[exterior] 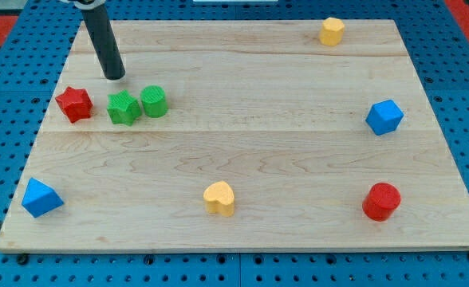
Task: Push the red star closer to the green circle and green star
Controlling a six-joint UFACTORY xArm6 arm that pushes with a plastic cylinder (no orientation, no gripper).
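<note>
The red star point(74, 104) lies near the board's left edge, in the upper half. The green star point(124, 108) sits just to its right with a small gap between them. The green circle point(154, 101) touches the green star's right side. My tip point(115, 77) rests on the board just above the green star, up and to the right of the red star, touching no block.
A blue triangle point(41, 198) lies at the bottom left, a yellow heart point(219, 198) at bottom centre, a red circle point(381, 201) at bottom right. A blue cube point(384, 117) is at the right and a yellow hexagon point(332, 31) at top right. The wooden board point(258, 127) sits on blue pegboard.
</note>
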